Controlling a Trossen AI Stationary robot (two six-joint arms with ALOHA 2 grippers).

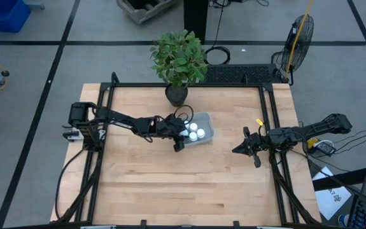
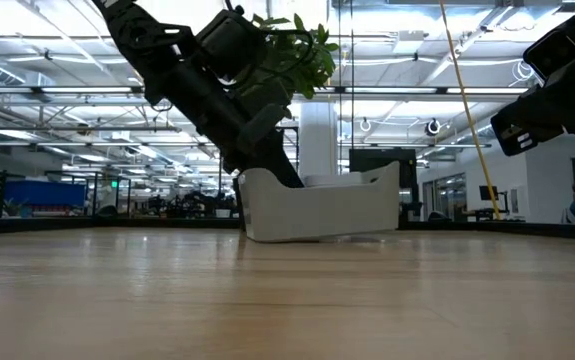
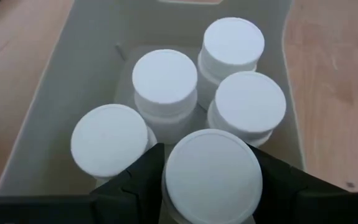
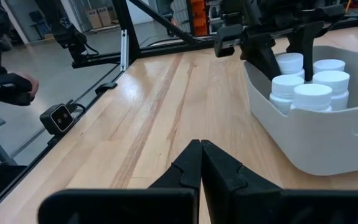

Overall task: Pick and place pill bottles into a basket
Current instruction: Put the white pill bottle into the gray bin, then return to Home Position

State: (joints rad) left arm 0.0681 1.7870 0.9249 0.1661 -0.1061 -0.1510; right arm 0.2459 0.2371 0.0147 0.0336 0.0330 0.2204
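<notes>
Inside basket (image 1: 207,129), left hand (image 3: 210,180) gripping 5th pill bottle (image 3: 213,176)

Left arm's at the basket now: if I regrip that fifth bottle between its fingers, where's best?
Grip the fifth bottle across its round sides just under the cap, coming straight down from above. It stands upright, and four bottles and the basket walls crowd it, so only the top is open.
</notes>
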